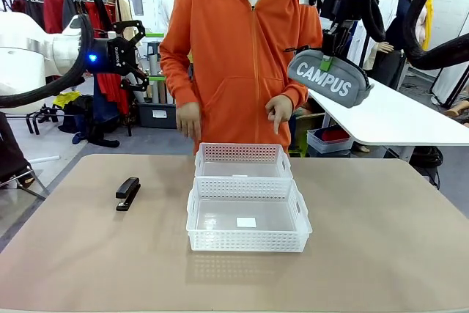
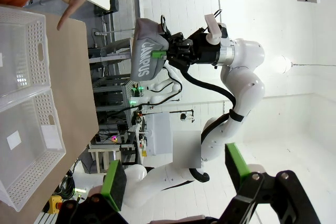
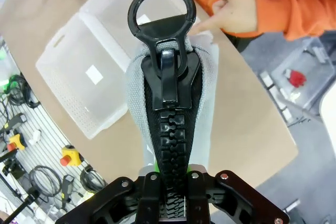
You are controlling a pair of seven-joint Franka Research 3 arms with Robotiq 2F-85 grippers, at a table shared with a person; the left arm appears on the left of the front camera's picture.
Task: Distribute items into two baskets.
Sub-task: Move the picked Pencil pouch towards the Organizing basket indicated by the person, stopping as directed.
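White "CAMPUS" lettering on the side of the grey pouch

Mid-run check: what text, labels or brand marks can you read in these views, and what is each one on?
"CAMPUS": white letters on the grey pouch, gripped by the right gripper.
Print on the body of the left gripper: too small to read.
On the white sticker in the near basket: no print legible.
On the stapler: no marking readable.
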